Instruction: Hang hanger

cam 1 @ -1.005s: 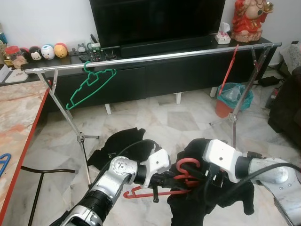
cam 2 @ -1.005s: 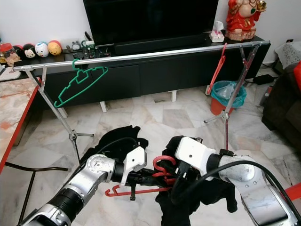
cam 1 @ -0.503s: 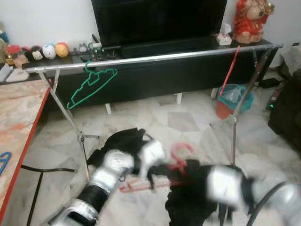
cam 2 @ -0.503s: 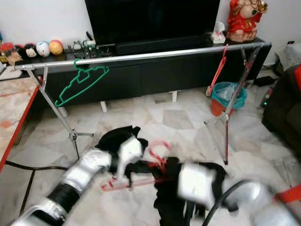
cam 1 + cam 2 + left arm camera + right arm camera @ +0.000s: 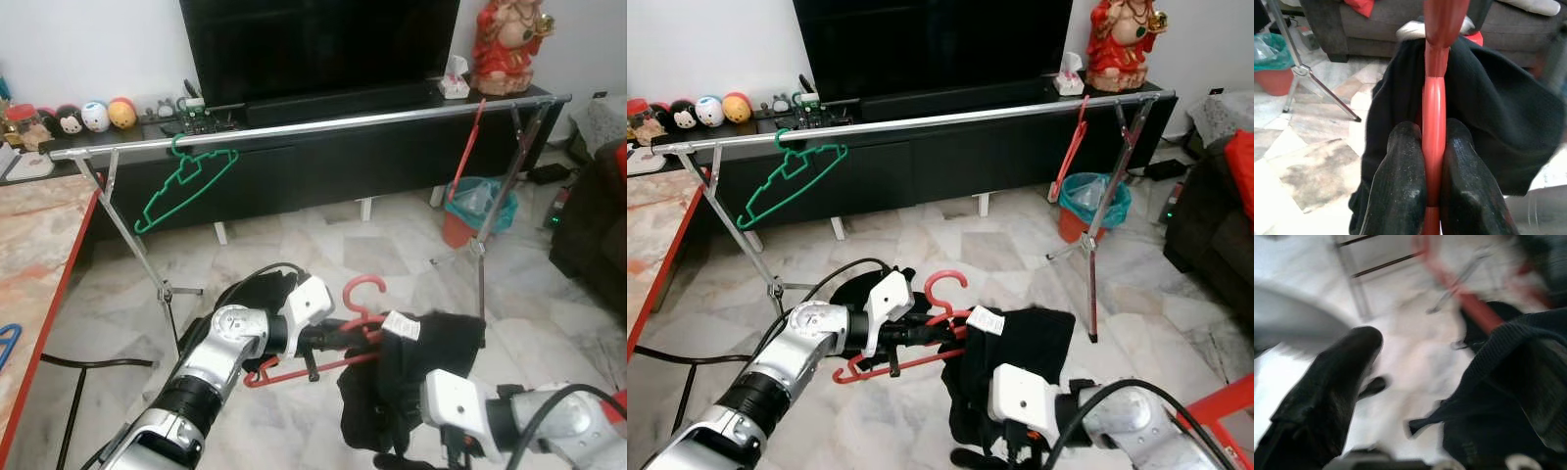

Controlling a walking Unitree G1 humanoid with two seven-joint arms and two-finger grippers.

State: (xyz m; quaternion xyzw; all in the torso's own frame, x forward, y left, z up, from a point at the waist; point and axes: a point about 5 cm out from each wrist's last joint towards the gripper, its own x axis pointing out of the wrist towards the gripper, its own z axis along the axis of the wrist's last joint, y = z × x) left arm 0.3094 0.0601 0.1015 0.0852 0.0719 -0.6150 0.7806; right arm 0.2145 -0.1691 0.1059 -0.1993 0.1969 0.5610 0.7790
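My left gripper (image 5: 331,340) is shut on the upper part of a red hanger (image 5: 361,291), and the left wrist view shows both fingers (image 5: 1403,181) pinching it. A black garment (image 5: 416,364) with a white tag hangs on that hanger, held above the floor. My right gripper (image 5: 1415,367) sits low, beneath and in front of the garment, open, with one finger (image 5: 1334,382) showing and the cloth (image 5: 1518,382) beside it. The silver rail (image 5: 313,122) runs across behind, well above the held hanger. A green hanger (image 5: 186,181) hangs near its left end.
Another red hanger (image 5: 468,147) hangs near the rail's right end, above a teal-lined bin (image 5: 475,206). A black TV cabinet (image 5: 323,166) stands behind the rail. A marble table with a red edge (image 5: 49,255) is at left. More black clothes (image 5: 250,294) lie on the floor.
My left gripper has shifted the red hanger with the garment. My right arm has dropped away from the hanger to low in front.
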